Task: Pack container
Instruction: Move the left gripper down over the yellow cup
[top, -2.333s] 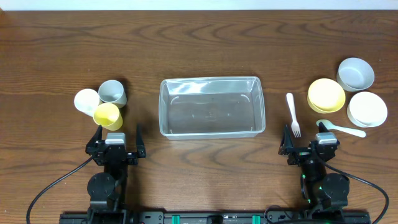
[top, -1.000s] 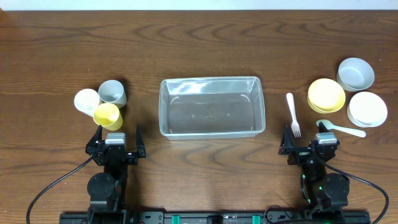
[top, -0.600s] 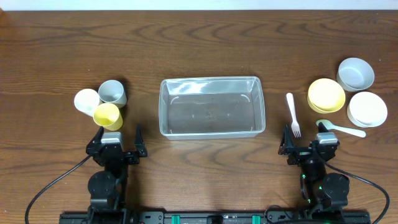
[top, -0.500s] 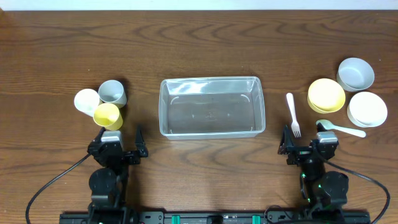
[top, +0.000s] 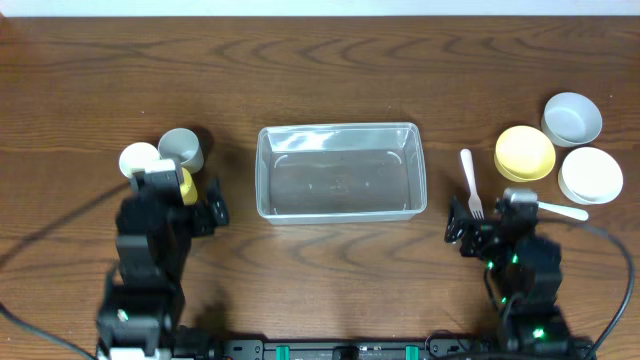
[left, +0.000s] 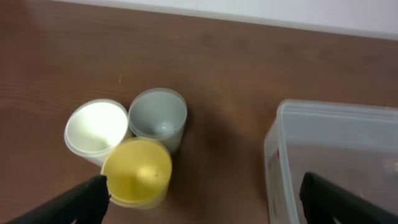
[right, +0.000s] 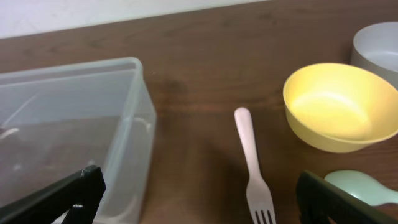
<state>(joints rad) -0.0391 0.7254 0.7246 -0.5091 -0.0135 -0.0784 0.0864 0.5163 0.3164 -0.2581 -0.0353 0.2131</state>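
Note:
The clear plastic container (top: 340, 170) stands empty at the table's middle; it also shows in the left wrist view (left: 339, 155) and the right wrist view (right: 74, 118). My left gripper (top: 172, 205) is open and empty, over the near side of the yellow cup (top: 187, 188). In the left wrist view its fingers (left: 205, 208) flank the yellow cup (left: 137, 171). My right gripper (top: 497, 222) is open and empty, just short of the white fork (top: 471, 183). In the right wrist view the fork (right: 252, 162) lies between its fingers (right: 199, 208).
A white cup (top: 138, 158) and a grey cup (top: 183, 147) stand by the yellow cup. At the right are a yellow bowl (top: 525, 152), a grey bowl (top: 572, 118), a white bowl (top: 590, 175) and a pale spoon (top: 558, 208).
The left arm has lifted and reached forward. The left gripper has moved up to the yellow cup, partly covering it. The right gripper has moved a little towards the fork.

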